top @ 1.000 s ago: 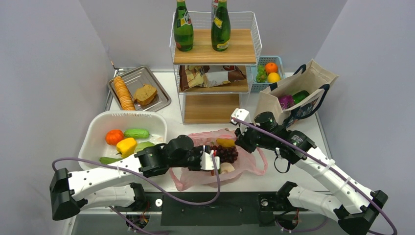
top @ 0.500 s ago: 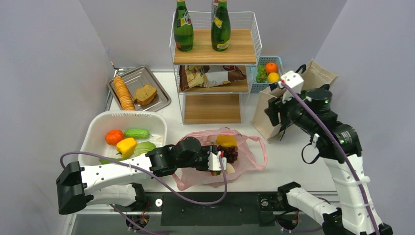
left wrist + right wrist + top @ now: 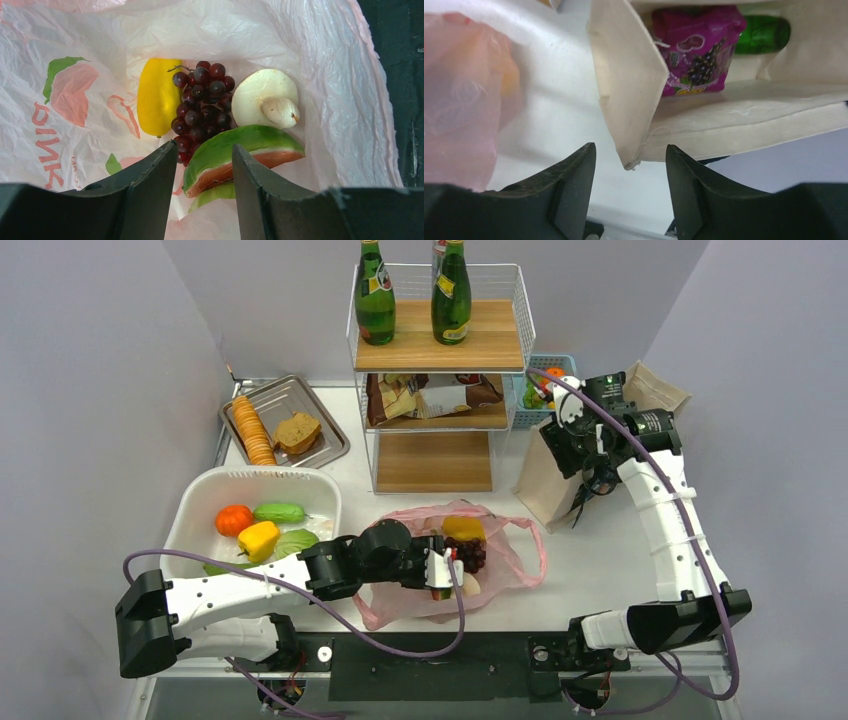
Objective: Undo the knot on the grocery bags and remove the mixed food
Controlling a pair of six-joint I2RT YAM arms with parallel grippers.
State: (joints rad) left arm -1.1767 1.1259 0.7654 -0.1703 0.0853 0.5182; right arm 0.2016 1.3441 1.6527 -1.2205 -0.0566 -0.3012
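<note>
The pink bag [image 3: 325,75] carries a printed fruit-and-leaf design and red block letters that look like "PINK", though creases break them up. The purple packet [image 3: 696,50] shows a picture of dark grapes; its lettering is too blurred to read. The two green bottles [image 3: 375,295] on the top shelf of the wire rack [image 3: 525,315] have yellow labels too small to read.

The left arm lies low across the front of the tabletop [image 3: 590,550], its wrist reaching into the bag's open mouth. The left gripper [image 3: 202,150] has its fingers spread, with a green wedge [image 3: 245,145] just past the tips; whether they touch it I cannot tell. The right arm rises steeply from its base and bends back over the canvas tote [image 3: 629,85]. The right gripper [image 3: 631,147] hangs above the tote's near corner, fingers spread and holding nothing.

The bag is thin, crinkled, see-through plastic, slumped at the front centre of the tabletop beside the white tub [image 3: 200,505]. Inside it lie a smooth yellow fruit [image 3: 157,97], a bunch of dark red grapes [image 3: 202,105] and a pale mushroom [image 3: 265,100]. The stiff beige tote holds the packet and a glossy green bottle [image 3: 766,32].
</note>
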